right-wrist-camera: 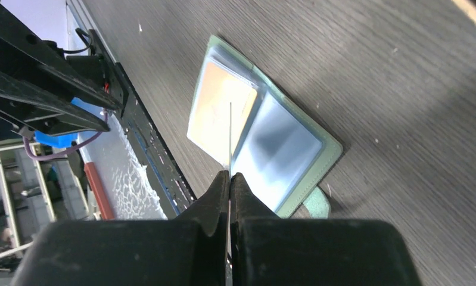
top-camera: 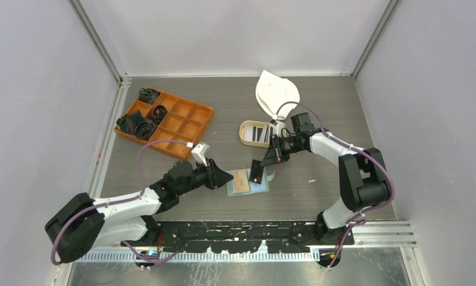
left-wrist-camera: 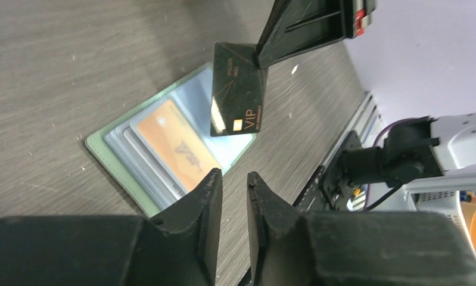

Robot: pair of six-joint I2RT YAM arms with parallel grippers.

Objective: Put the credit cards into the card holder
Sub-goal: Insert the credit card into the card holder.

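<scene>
Near the table's front middle in the top view, the card holder is lying open and flat, pockets facing up, its long axis running from 9 to 3 o'clock. A tan-gold card is sitting in its left half, lengthwise from 12 to 6 o'clock. The right gripper is pinching a black credit card by its upper edge; the card is hanging over the holder, long axis near upright, its VIP print at the lower end. The left gripper is hovering at the holder's 9 o'clock edge, jaws narrowly apart and gripping nothing. At 12 o'clock from the holder, an oval tan tray is carrying more dark cards.
</scene>
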